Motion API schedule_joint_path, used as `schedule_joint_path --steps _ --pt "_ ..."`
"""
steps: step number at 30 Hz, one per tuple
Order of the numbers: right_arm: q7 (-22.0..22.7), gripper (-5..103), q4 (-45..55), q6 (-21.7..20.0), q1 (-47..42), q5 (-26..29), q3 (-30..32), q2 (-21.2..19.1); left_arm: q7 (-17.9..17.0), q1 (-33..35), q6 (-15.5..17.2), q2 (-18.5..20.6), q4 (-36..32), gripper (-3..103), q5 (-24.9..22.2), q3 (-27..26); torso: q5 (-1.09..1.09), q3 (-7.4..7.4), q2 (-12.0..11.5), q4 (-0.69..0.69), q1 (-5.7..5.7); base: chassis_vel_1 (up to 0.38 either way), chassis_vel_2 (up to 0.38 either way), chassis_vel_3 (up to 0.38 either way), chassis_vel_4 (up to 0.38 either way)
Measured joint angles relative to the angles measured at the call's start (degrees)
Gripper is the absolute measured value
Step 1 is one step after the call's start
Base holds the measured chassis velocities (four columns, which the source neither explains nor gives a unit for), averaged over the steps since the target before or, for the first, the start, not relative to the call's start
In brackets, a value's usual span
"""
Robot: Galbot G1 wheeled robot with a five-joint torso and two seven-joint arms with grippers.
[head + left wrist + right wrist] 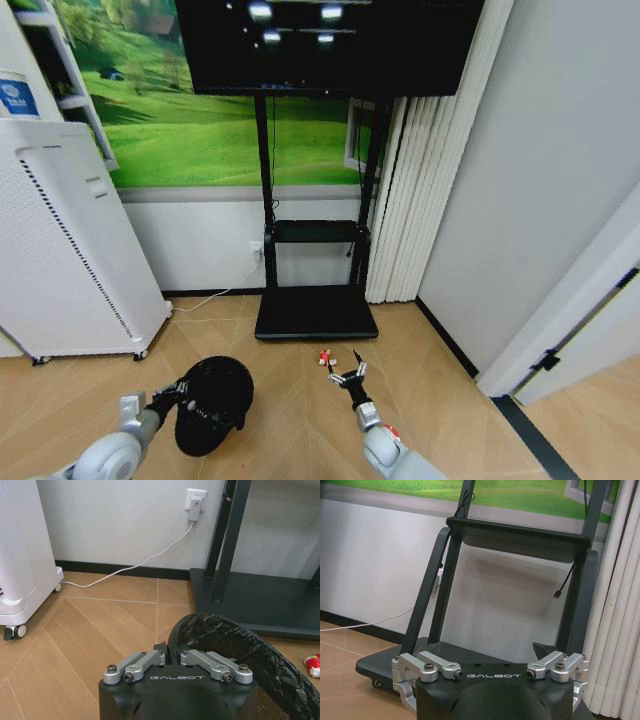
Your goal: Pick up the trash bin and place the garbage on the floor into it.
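Nearest the head camera, the left hand [183, 392] is clamped on the near rim of the bin [213, 403], which looks lifted and tipped a little over the floor [290, 420]; the right hand [347, 377] reaches forward with its fingers spread apart, empty, just short of a small red-and-white scrap of garbage [323, 357] lying on the floor near the front edge of the TV-stand base [315, 312]. The likely trouble: the grip is only a pinch on thin rim and loose liner, so the bin could swing or slip as the arm moves, and the scrap is small enough that the right hand might nudge it under the base rather than catch it. The left wrist view shows the liner [235, 635] bunched at the rim and the scrap [314, 664] beyond it, which the head view leaves vague; the right wrist view looks over the scrap to the stand and curtain [617, 605].
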Motion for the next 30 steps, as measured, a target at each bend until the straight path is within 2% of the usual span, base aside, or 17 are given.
schedule_joint_path --steps 14,23,30 --pt "-0.5 100 -1.5 1.5 0.2 -0.7 0.2 0.4 0.2 0.0 0.0 -0.5 -0.1 7 0.7 0.5 0.01 0.0 0.0 0.0 0.0 -0.092 0.105 0.087 -0.092" --pt "-1.0 100 -0.6 0.1 -0.9 1.1 0.3 0.0 0.1 0.3 0.0 -0.8 -0.4 7 1.0 0.8 0.01 0.0 0.0 -0.01 0.0 -0.063 0.046 0.055 -0.047" --pt "0.6 100 -1.7 0.9 -1.1 -2.1 1.4 0.3 0.3 0.2 0.0 -1.1 -0.1 7 1.4 1.1 0.0 -0.01 0.0 0.0 -0.01 -0.071 0.075 0.081 -0.065"
